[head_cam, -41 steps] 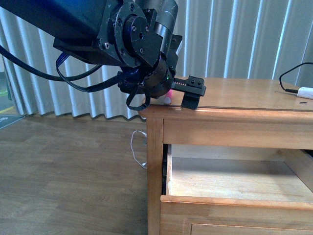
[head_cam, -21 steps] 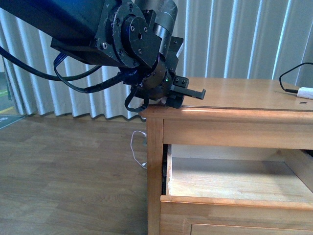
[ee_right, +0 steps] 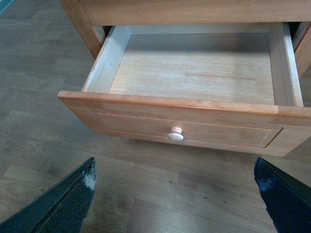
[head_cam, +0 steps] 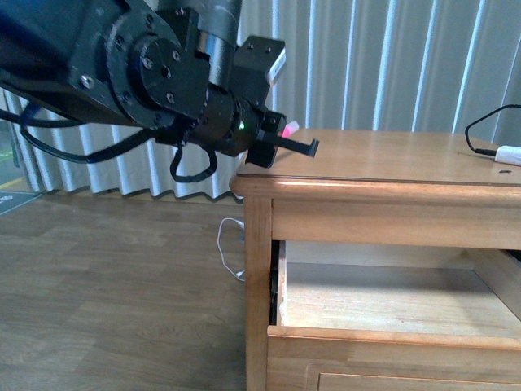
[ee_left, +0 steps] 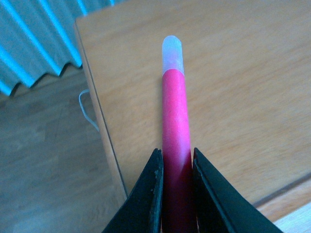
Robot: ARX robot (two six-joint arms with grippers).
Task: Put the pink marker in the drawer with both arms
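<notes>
My left gripper (head_cam: 299,140) is shut on the pink marker (ee_left: 174,126) and holds it just above the left end of the wooden cabinet top (head_cam: 391,159). The marker's white cap (ee_left: 172,52) points away from the jaws; its pink tip shows in the front view (head_cam: 287,129). The drawer (ee_right: 194,73) stands pulled open below the top, pale wood inside, nothing in it, round knob (ee_right: 175,135) on its front panel; it also shows in the front view (head_cam: 383,301). My right gripper (ee_right: 177,194) is open, over the floor in front of the drawer.
A white plug with a black cable (head_cam: 506,152) lies at the right end of the cabinet top. A white cable (head_cam: 228,244) hangs by the cabinet's left side. Curtains (head_cam: 391,65) hang behind. Wood floor (head_cam: 122,301) lies left of the cabinet.
My left arm has risen and drawn back to the left, lifting the pink marker off the cabinet top.
</notes>
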